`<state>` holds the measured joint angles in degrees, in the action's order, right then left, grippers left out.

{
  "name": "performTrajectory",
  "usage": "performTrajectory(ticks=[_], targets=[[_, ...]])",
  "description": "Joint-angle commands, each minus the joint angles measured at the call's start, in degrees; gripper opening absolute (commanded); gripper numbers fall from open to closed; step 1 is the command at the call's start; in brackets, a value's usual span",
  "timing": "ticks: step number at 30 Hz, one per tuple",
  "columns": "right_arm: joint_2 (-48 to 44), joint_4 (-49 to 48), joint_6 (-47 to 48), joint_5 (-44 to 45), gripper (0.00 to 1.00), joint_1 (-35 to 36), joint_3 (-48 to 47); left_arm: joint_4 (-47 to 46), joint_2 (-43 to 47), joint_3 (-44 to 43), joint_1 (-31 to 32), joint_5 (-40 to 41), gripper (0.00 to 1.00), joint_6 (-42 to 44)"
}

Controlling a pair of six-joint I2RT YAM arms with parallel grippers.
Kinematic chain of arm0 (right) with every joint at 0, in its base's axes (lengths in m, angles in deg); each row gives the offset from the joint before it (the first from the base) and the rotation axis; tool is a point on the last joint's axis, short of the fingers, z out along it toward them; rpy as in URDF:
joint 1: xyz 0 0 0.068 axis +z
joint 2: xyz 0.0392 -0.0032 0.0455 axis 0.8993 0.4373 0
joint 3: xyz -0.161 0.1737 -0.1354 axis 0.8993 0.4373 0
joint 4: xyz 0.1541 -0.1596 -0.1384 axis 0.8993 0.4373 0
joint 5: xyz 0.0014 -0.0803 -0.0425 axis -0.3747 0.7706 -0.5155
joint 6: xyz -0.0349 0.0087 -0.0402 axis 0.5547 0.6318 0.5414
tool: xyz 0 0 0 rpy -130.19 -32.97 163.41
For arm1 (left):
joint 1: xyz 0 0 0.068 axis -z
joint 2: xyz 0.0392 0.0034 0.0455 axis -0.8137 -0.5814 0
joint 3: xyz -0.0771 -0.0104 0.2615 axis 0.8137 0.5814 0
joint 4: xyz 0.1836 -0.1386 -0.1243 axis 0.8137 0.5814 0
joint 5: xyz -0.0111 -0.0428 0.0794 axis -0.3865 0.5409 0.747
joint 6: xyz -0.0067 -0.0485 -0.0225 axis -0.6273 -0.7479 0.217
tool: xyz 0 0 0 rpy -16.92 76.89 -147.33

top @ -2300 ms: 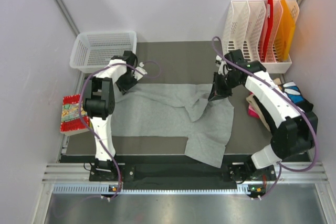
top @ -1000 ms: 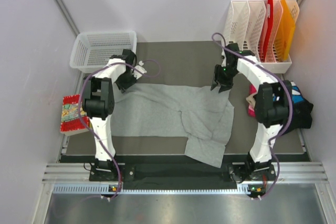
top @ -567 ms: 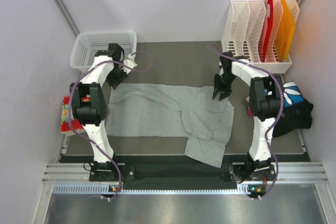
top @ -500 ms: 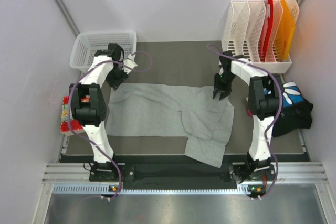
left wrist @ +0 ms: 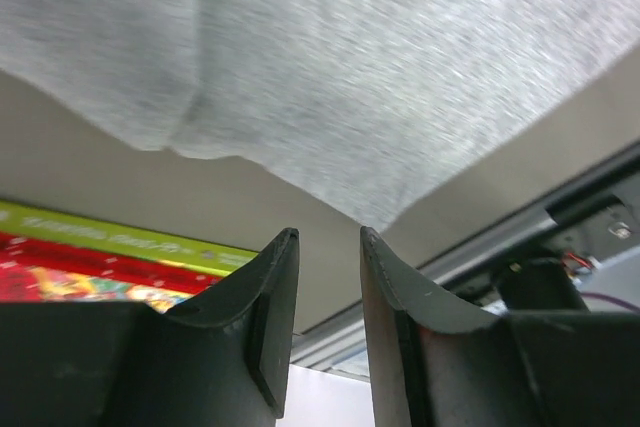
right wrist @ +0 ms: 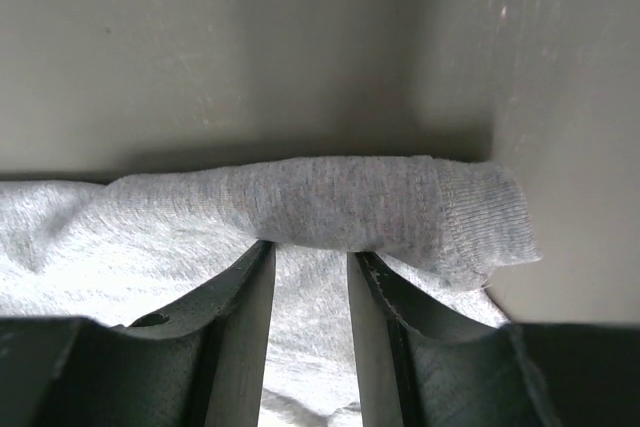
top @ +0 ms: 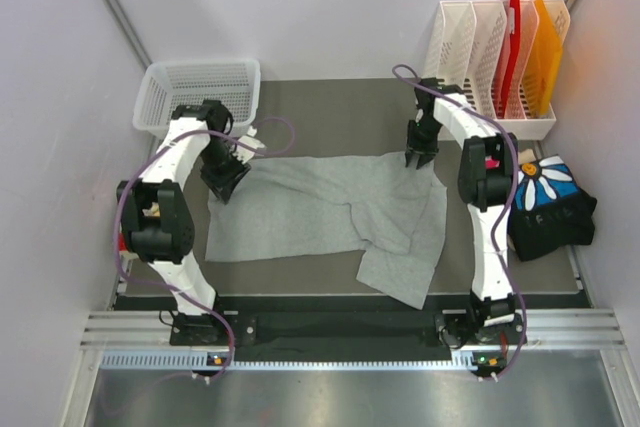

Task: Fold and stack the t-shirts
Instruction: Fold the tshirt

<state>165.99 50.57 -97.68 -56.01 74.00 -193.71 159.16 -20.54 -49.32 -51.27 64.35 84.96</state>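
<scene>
A light grey t-shirt [top: 320,212] lies spread on the dark table, with one flap folded over toward the front right. My left gripper [top: 225,185] is at the shirt's left edge. In the left wrist view its jaws [left wrist: 328,232] stand slightly apart with nothing between them, and the shirt [left wrist: 400,67] lies just beyond the tips. My right gripper [top: 413,155] is at the shirt's far right corner. In the right wrist view its jaws [right wrist: 308,247] stand apart, and the rolled hem [right wrist: 340,202] is bunched across the tips.
A white basket [top: 195,87] stands at the far left and white file racks [top: 495,47] at the far right. A pile of other shirts [top: 545,202], black and blue-and-white, lies at the right edge. A colourful flat pack [left wrist: 100,267] lies left of the table.
My left gripper moved nearer, from beside the basket to the shirt's left edge. My right gripper moved farther away, and the shirt's far right corner and front flap shifted away with it.
</scene>
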Motion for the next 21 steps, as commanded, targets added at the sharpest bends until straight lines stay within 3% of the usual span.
performTrajectory(ticks=[1,14,21], targets=[[4.8,-6.9,0.5,4.3,0.36,-2.0,-3.7,8.0,2.7,3.0,0.9,-5.1,0.38,1.1],[2.2,-7.8,1.6,2.2,0.35,-3.0,-1.9,6.2,0.1,17.6,3.8,-6.7,0.4,0.4],[2.2,-8.2,1.4,0.1,0.35,-3.1,-3.3,2.2,-0.9,27.2,3.7,2.0,0.39,0.6]])
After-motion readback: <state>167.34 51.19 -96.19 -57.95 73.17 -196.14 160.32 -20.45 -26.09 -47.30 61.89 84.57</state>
